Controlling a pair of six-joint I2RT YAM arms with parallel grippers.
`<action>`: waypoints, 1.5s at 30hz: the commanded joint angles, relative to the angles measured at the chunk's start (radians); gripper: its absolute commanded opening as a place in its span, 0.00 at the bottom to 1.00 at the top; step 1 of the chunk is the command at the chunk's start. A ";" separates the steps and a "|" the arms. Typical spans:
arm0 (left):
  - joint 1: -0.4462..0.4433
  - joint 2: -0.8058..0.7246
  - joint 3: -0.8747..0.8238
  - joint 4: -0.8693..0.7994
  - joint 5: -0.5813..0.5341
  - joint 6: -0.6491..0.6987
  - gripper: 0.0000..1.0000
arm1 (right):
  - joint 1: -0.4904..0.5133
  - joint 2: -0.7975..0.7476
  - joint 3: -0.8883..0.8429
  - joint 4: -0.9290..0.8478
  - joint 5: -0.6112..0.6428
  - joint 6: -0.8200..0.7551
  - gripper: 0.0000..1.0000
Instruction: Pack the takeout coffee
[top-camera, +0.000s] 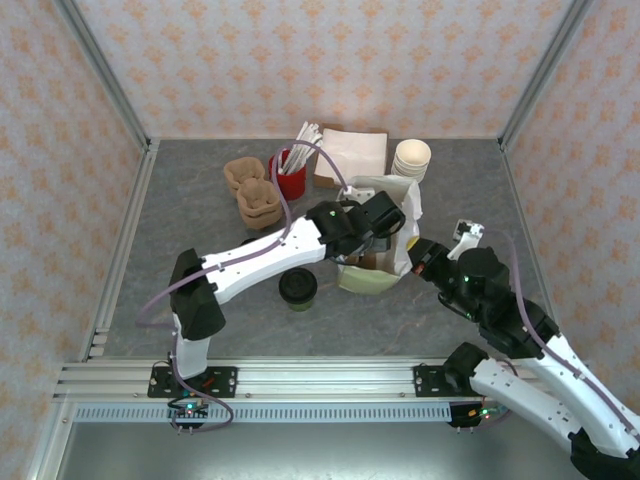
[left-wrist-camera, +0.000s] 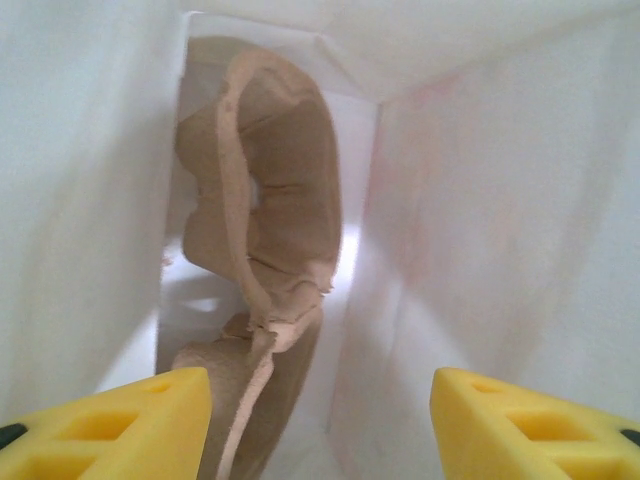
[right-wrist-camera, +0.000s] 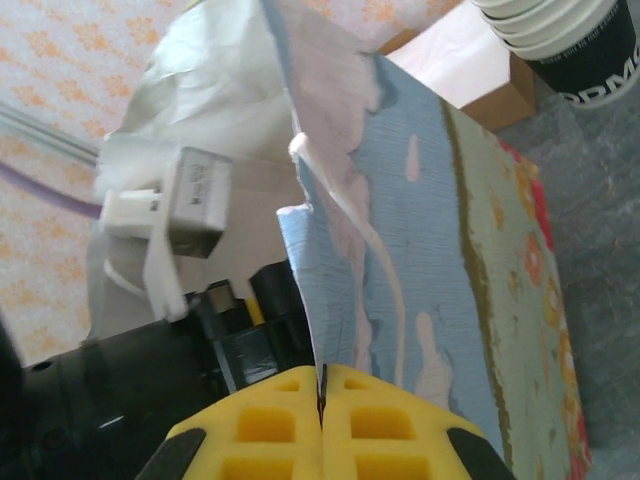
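right tool (right-wrist-camera: 322, 388) pinches the bag (right-wrist-camera: 425, 250) rim; left tool (left-wrist-camera: 320, 405), wide and empty inside, should exit straight, then fetch coffee (top-camera: 297, 287).

Partial white lettering "ORM…" on black cup (right-wrist-camera: 588, 62), cut off by frame edge.
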 joint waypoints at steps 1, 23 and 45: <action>0.003 -0.062 0.011 -0.069 0.018 0.034 0.61 | 0.006 0.027 0.053 -0.124 0.006 0.097 0.00; 0.114 -0.033 0.185 -0.140 0.286 0.289 0.63 | -0.266 0.415 0.444 -0.212 -0.195 -0.334 0.62; 0.181 -0.227 0.232 -0.170 0.291 0.533 0.70 | -0.394 0.814 0.686 -0.347 -0.508 -0.607 0.73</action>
